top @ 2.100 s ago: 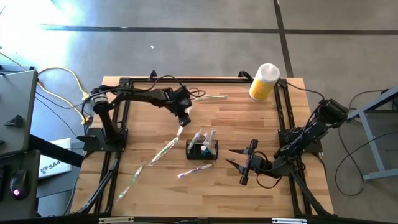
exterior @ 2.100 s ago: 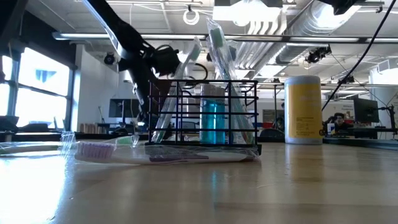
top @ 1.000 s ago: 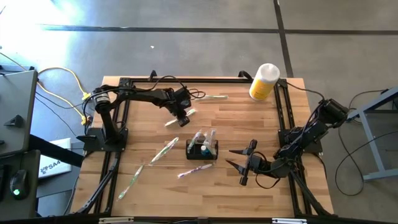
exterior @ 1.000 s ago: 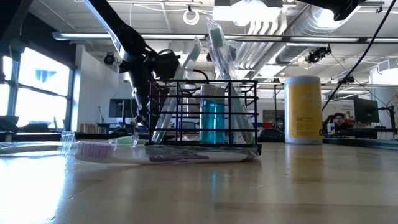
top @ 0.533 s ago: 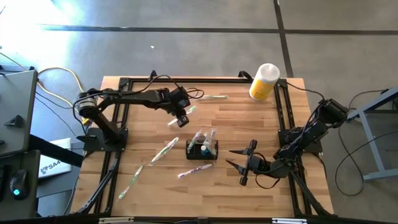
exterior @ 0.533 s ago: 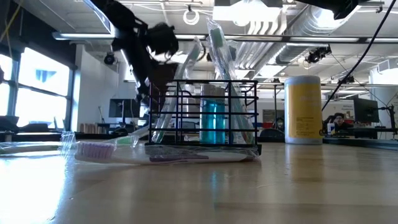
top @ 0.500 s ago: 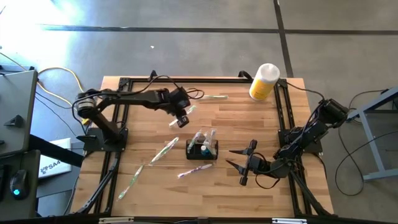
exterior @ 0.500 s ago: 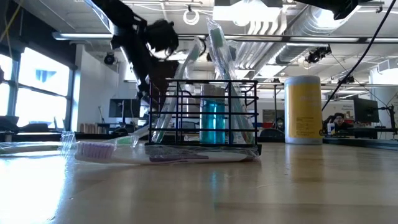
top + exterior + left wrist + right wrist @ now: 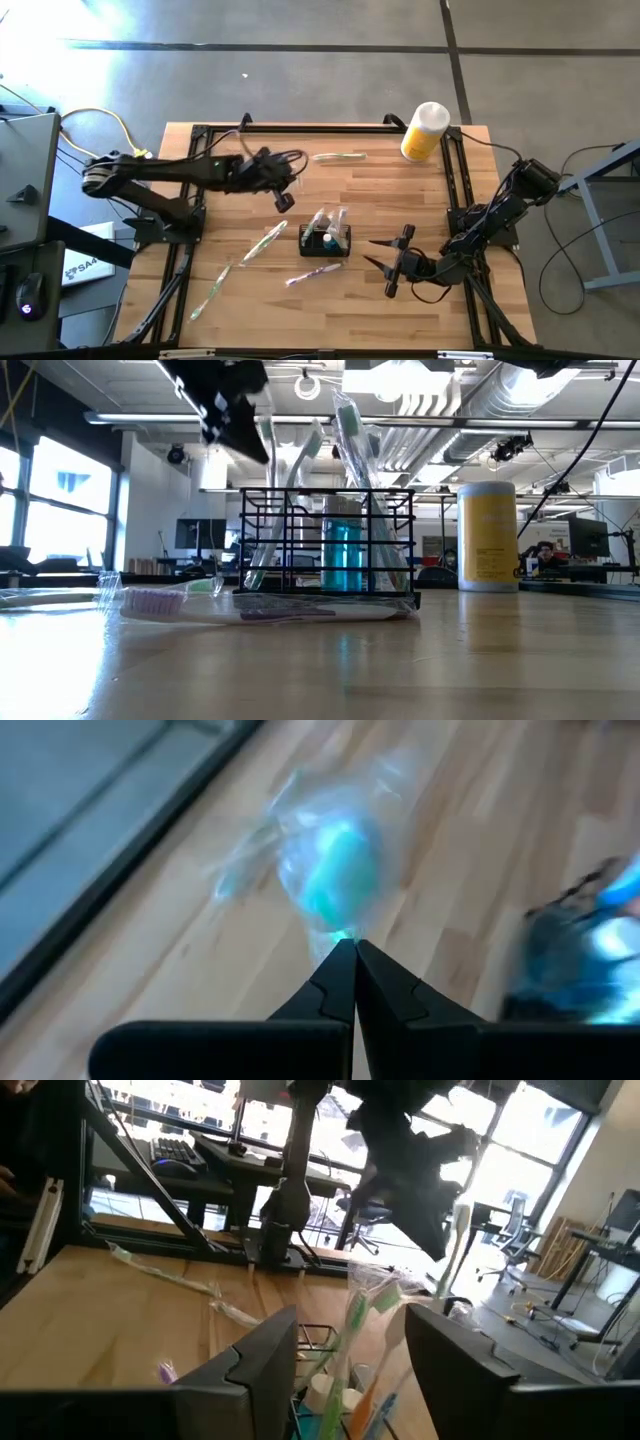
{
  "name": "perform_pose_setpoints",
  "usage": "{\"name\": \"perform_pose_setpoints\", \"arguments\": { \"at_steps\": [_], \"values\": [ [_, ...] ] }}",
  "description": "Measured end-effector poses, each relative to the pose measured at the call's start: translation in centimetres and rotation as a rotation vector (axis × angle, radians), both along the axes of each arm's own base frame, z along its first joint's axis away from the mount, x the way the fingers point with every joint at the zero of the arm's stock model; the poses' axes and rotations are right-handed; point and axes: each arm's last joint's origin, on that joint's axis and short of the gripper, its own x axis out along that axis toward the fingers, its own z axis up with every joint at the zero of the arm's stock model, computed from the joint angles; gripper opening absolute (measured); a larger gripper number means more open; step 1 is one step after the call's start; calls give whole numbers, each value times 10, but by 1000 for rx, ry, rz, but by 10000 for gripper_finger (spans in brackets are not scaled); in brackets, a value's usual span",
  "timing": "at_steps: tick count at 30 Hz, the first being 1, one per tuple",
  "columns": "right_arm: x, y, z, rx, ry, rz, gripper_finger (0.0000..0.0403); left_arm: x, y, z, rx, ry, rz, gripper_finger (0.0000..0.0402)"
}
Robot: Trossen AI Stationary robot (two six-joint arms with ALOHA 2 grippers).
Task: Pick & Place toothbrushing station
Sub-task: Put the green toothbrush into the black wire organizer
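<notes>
Toothbrushing station [image 9: 325, 238] sits mid-table; left gripper [image 9: 284, 201] hovers raised beside it.

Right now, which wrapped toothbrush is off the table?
The teal-headed toothbrush, clamped in the shut jaws of the left gripper and held above the table. The other loose ones lie flat on the wood.

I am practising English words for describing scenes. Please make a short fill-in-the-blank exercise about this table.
1. The left hand is shut on a wrapped ____.
2. The yellow bottle has a ____ cap.
3. The black wire basket stands near the ____ of the table.
4. The right hand's fingers are ____.

Missing words: toothbrush; white; middle; open
</notes>
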Motion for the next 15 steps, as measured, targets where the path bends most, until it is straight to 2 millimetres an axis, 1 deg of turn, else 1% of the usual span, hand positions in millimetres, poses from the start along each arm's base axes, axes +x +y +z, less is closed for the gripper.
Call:
{"name": "perform_pose_setpoints", "arguments": {
  "at_steps": [5,8,12,15],
  "values": [
    [0,0,1,-30,2,-10,167,-17,-29,25,57,-106,-16,0],
    [2,-2,2,-28,1,-18,160,-23,-43,39,89,-157,-27,0],
    [4,-6,2,-28,0,-33,152,-26,-60,50,115,-198,-52,0],
    [5,-7,2,-28,0,-41,148,-28,-69,54,122,-212,-74,0]
  ]
}}
